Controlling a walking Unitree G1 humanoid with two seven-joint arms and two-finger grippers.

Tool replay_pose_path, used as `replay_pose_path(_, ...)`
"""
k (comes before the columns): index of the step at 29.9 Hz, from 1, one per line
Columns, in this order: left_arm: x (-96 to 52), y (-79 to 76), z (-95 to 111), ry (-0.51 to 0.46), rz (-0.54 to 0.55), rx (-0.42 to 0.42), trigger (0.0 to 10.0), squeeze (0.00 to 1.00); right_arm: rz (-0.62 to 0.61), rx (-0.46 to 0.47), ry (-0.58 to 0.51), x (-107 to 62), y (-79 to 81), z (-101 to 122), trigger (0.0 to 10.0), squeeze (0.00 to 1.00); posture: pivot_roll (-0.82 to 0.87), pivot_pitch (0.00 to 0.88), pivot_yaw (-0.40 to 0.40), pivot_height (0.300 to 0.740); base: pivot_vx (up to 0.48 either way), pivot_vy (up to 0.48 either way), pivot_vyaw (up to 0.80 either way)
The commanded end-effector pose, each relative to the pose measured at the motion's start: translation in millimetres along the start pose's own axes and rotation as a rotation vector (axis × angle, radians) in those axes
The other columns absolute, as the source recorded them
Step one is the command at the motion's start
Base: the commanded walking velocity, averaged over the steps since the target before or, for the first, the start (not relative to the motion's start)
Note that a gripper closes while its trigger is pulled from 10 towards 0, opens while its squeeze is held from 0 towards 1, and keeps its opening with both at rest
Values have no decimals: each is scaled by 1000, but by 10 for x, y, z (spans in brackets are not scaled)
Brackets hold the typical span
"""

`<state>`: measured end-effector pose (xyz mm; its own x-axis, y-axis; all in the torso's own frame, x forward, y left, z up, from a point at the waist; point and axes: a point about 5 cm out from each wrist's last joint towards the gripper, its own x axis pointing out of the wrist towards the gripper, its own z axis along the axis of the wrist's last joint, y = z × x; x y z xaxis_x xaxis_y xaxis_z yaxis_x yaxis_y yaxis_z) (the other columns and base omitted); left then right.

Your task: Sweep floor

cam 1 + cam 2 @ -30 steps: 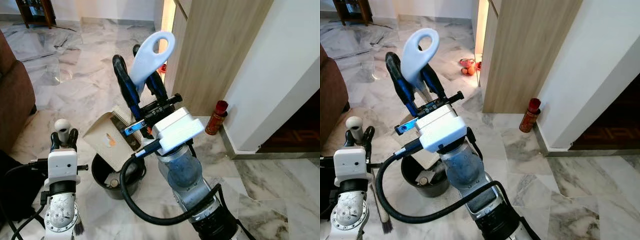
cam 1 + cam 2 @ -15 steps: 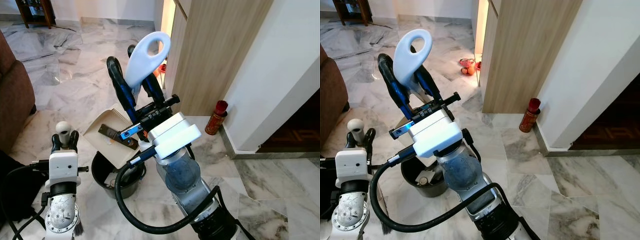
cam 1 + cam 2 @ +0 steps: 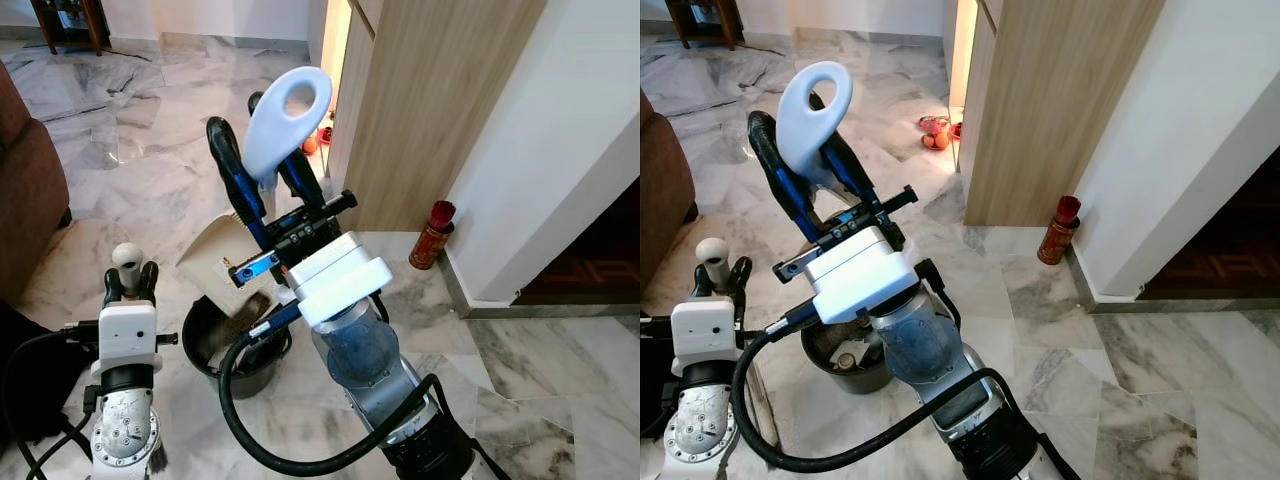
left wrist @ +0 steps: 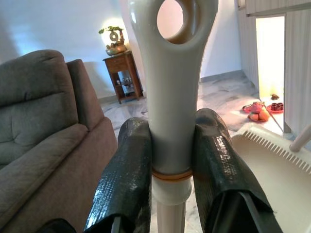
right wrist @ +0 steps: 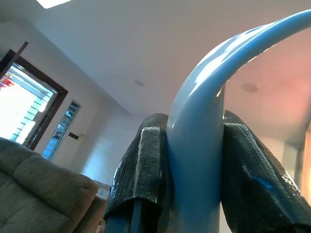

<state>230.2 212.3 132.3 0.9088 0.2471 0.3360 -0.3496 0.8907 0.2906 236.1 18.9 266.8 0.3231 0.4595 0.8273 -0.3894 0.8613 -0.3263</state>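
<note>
My right gripper (image 3: 250, 150) is shut on the pale blue loop handle (image 3: 287, 120) of a dustpan. Its beige pan (image 3: 213, 252) hangs tilted, with its lower edge over a black bucket (image 3: 212, 348) on the marble floor. In the right wrist view the handle (image 5: 199, 121) sits between both black fingers (image 5: 146, 165). At the lower left my left gripper (image 3: 129, 282) is shut on an upright beige broom handle (image 3: 127, 258). In the left wrist view that handle (image 4: 172, 97) is clamped between the fingers (image 4: 127, 170), and the pan's toothed edge (image 4: 272, 170) lies just beyond.
A brown sofa (image 3: 25, 180) stands at the left. A wooden cabinet (image 3: 430, 100) and a white wall close the right side, with a red bottle (image 3: 433, 235) at their foot. Small red items (image 3: 935, 133) lie on the floor by the cabinet. A black cable (image 3: 30, 350) runs beside my left arm.
My right arm has turned the dustpan handle almost in place, and the pan has tipped steeper over the bucket. The left gripper and broom have stayed put.
</note>
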Motion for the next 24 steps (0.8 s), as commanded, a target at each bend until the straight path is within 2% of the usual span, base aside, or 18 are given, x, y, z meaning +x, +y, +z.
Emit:
replay_pose_path(1,-17,-30,72,-42,-14,12,10000,0,-12,-10,-153,132,12,246,10000,0,149,118,-105,740,0,0,0)
replay_pose_path(9,-33,-39,57,-35,-17,13,10000,0,-25,-66,-130,106,-6,203,10000,0,146,122,-109,740,0,0,0)
replay_pose_path(13,-34,-40,59,-35,-18,14,10000,0,-59,-58,-99,103,-54,158,10000,0,146,121,-109,740,0,0,0)
replay_pose_path(16,-31,-43,64,-35,-19,12,10000,0,-117,-76,-37,93,-193,39,10000,0,144,120,-109,740,0,0,0)
replay_pose_path(20,-22,-49,72,-38,-23,9,10000,0,-155,-205,27,39,-458,-126,10000,0,138,119,-108,740,0,0,0)
replay_pose_path(23,-18,-53,71,-38,-26,7,10000,0,-176,-257,64,-14,-601,-209,10000,0,137,119,-106,740,0,0,0)
replay_pose_path(24,-18,-53,71,-38,-26,7,10000,0,-176,-257,64,-14,-601,-209,10000,0,137,119,-106,740,0,0,0)
